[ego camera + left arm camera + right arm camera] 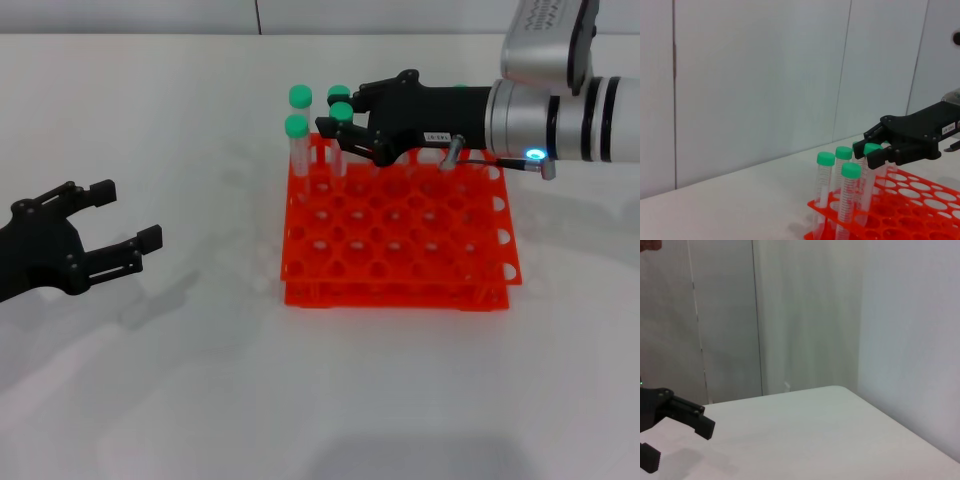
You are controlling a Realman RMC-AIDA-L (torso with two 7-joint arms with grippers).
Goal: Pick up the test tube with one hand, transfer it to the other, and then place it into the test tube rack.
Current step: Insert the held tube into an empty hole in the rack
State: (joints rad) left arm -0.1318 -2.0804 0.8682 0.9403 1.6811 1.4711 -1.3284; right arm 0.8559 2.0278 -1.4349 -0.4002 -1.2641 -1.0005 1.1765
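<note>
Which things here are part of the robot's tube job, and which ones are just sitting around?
Part of the job:
- right hand, around a tube
- that tube, standing in the second row from the back
- orange rack
- left hand, open, off to the side above the table

Just sitting around:
- at least five other green-capped tubes, already standing in the rack
- white table

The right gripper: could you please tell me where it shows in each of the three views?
Head view: right gripper at upper centre, over the rack's far left corner among the tubes.
Left wrist view: at the right edge, around a green cap.
Right wrist view: not in it.
Shared landmark: the rack.
</note>
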